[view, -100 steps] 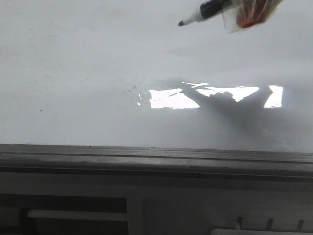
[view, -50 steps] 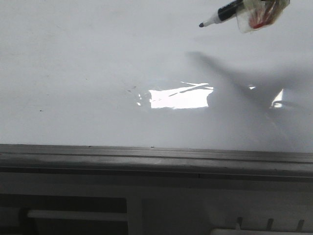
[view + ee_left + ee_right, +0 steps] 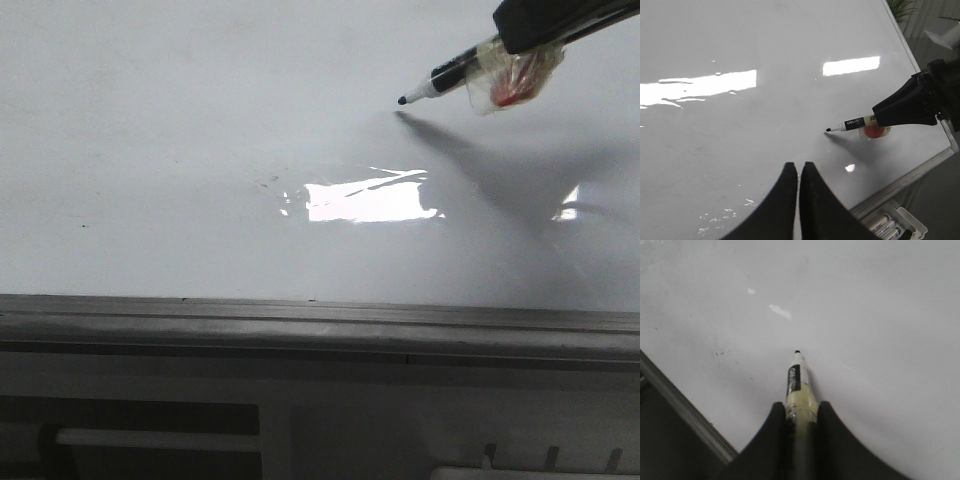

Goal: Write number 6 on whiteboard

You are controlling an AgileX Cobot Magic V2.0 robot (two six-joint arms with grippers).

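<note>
Marker in the front view has dropped lower than half a second ago, its tip now close over the whiteboard at about one o'clock from the glare patch. Left wrist view: left gripper jaws pressed together, empty, above the board. Right wrist view: right gripper jaws clamp the marker's barrel; no number 6 drawn yet.

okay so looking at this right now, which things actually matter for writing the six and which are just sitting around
In use:
- whiteboard, no stroke on it yet
- marker with tape wrapped around its barrel, tip close to the board
- right gripper, shut on the marker

Just lying about:
- spare markers in a tray past the board's edge
- left gripper, shut, holding nothing
</note>
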